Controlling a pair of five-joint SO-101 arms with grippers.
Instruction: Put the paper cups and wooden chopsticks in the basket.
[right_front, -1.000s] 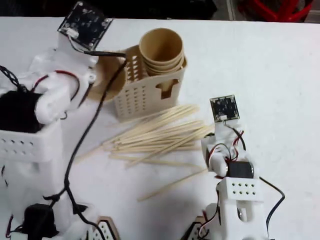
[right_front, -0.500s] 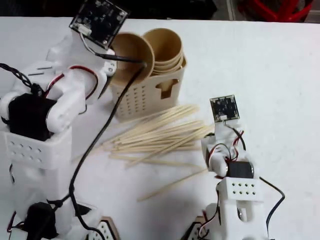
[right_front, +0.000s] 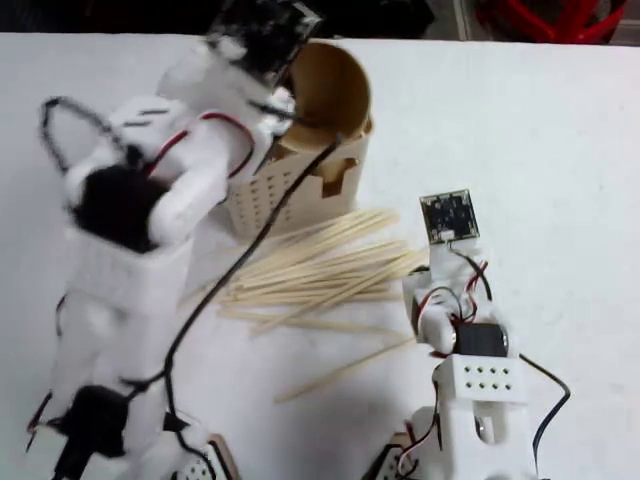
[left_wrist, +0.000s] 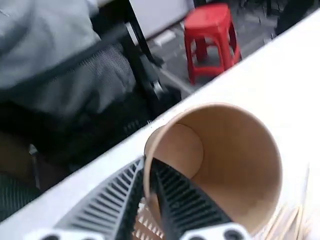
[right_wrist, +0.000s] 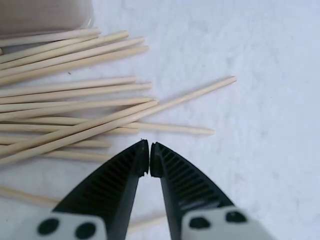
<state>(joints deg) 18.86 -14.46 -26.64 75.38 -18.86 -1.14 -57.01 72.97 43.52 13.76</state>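
One cup in hand: my left gripper (left_wrist: 149, 167) pinches the paper cup (left_wrist: 225, 160) by its rim, one finger inside the wall and one outside.
Where it is: at the mouth of the basket (right_front: 285, 195), which stands near the far edge of the table (right_front: 540, 150).
Step in hand: lowering this cup into the basket, as I judge it.
Doing it well: I should square the cup bottom-down over the basket's opening and lower it until it seats. Only then do I spread my fingers. Let go at a tilt, it could catch the wall and roll out.
Basket contents: the held cup's brown mouth covers the top. I cannot tell how many cups sit beneath it. No chopstick stands out of it.
Wooden chopsticks (right_front: 320, 275): a loose fan on the middle of the table, just beside the basket's near side and all outside it. One lies apart, toward the near edge.
Right gripper (right_wrist: 149, 160): fingers pressed together on nothing, it hovers over the ends of the chopsticks.
Left to do: the whole chopstick pile, by my reckoning.
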